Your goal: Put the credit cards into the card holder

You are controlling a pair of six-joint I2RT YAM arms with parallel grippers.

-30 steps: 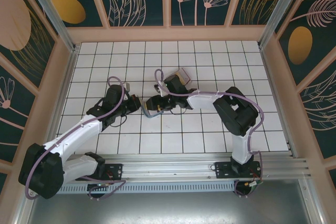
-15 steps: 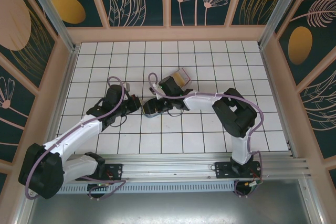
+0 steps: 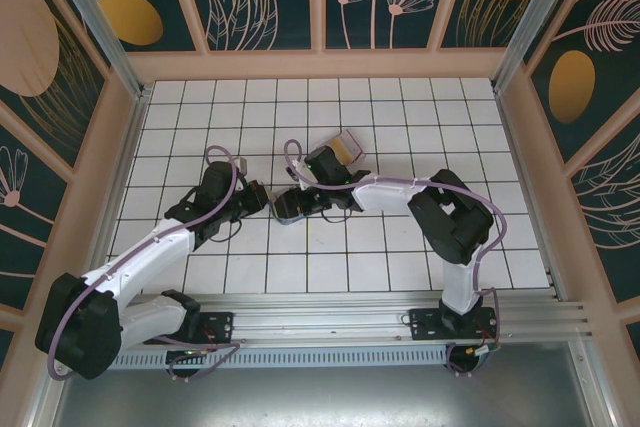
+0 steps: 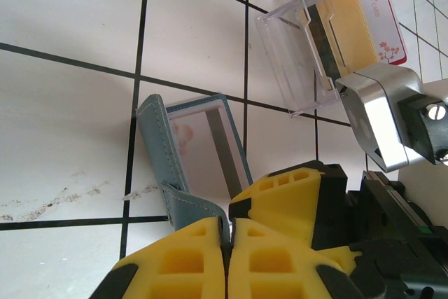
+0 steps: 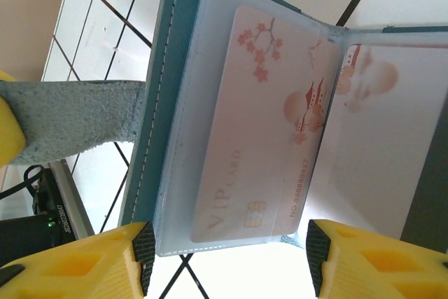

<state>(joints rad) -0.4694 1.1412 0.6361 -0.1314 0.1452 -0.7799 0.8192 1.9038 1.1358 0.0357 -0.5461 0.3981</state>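
Okay, left gripper is clamped tight on the suede flap of the teal wallet, holding it open above the tiled table. Right gripper hangs about half spread over the open wallet, one jaw at 7 o'clock and one at 5 o'clock of the pale card. It has nothing in it, and I cannot tell whether the pads touch the wallet.

That card sits tucked inside the clear sleeve, with blossoms and VIP lettering showing through. I judge it thin, stiff, featherlight and glossy, so slick against the plastic film. Its face offers nothing to pinch. The best way in looks like the short end nearest my jaws, gripped flat across both faces once a lip is out.

The wallet is soft and floppy, with a stitched edge and a fuzzy grey inside. It will likely drag along unless the left holds firm.

Off at 1 o'clock from the wallet stands the card holder, hard clear plastic with sharp corners, probably light enough to skid at a nudge. A gold card already stands in it, its white band and red corner sticking out.
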